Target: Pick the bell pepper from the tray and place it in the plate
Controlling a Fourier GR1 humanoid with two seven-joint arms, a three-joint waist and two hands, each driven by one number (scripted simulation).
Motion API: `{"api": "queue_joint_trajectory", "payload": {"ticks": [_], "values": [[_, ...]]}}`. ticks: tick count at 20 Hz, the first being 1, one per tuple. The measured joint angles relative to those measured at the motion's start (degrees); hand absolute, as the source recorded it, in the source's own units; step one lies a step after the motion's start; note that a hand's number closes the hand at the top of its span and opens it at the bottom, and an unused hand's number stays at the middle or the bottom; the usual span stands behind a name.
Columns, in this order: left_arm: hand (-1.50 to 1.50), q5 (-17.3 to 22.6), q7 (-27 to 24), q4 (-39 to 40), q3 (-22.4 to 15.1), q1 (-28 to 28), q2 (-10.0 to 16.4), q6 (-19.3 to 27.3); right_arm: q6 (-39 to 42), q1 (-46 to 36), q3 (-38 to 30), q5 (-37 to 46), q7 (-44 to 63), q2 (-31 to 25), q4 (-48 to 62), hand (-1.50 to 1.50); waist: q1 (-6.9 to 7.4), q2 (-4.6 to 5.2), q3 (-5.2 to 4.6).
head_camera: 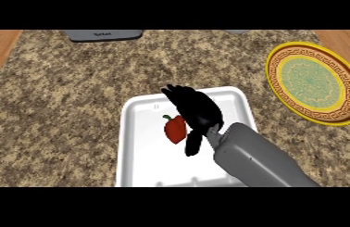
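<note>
A red bell pepper (175,129) with a green stem lies in the middle of the white tray (140,129). My right hand (195,111) hovers over the tray just right of the pepper, fingers stretched toward the far rim and thumb pointing down beside the pepper; it is open and holds nothing. Its palm hides the pepper's right edge. The yellow plate (309,82) with a green centre and patterned rim sits on the counter at the far right. My left hand does not show.
A dark grey flat object (104,34) lies at the counter's far edge, upper left. Wooden strips (8,40) border the granite counter at both upper corners. Bare granite spreads left of the tray and between tray and plate.
</note>
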Motion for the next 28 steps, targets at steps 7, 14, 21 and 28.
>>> {"api": "queue_joint_trajectory", "payload": {"ticks": [7, 14, 21, 28], "values": [[0.00, -0.2, 0.2, 0.0, -0.9, -0.8, 0.6, 0.9, -0.8, 0.3, 1.7, 1.9, 1.4, 2.3, 2.6, -1.50, 0.63, 0.26, 0.03], [0.00, 0.0, 0.2, 0.1, -1.7, -1.3, 1.2, 1.6, 0.4, -0.2, 4.6, 3.9, 0.5, 3.3, 5.5, 1.50, 1.06, 0.40, -0.04], [0.00, 0.2, -0.1, 0.4, -2.5, -1.7, 1.5, 2.7, -0.3, -1.5, 6.3, 6.7, -0.9, 3.6, 7.0, 1.50, 1.02, 0.23, 0.00], [0.00, 1.0, -1.2, 0.0, -2.6, 0.4, 1.8, 4.1, -7.5, -3.2, -2.0, 8.6, 7.7, 2.7, 12.2, 1.50, -1.25, -0.08, -0.06]]}}
